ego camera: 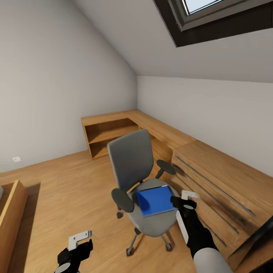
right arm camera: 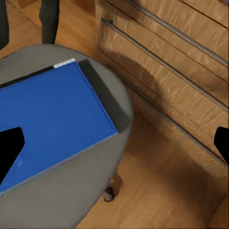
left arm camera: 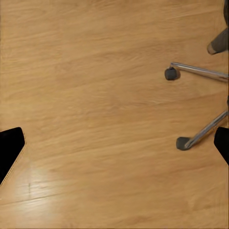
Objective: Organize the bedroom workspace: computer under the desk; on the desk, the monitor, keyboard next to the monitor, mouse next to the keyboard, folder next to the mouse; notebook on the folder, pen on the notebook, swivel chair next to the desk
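Swivel chair (ego camera: 142,182) out on the wooden floor (ego camera: 64,189), grey back toward the camera's left, seat turned toward the light wooden chest of drawers (ego camera: 216,182). Folder (ego camera: 155,200) flat on the seat, bright blue, one corner close to the seat's rim on the chest side, grey padding showing around its other edges. In the right wrist view, folder (right arm camera: 50,121) with a thin white strip along its far edge, seat rim curving just past its near corner, then a narrow strip of floor before the drawer fronts (right arm camera: 167,81).

Right gripper (ego camera: 186,200) just beside the folder's edge, above the seat rim, between chair and chest (tight there). Fingers spread wide, nothing between them; dark fingertips (right arm camera: 9,148) at opposite borders of the wrist picture, one over the blue cover.

Left gripper (ego camera: 77,246) low over bare floor, well apart from the chair, also spread wide and empty. Chrome star base (left arm camera: 200,71) and two castors at the edge of its wrist view, open boards everywhere else.

Plenty of free floor on the left side, up to the low wooden shelf unit (ego camera: 110,136) along the wall under the sloped ceiling.
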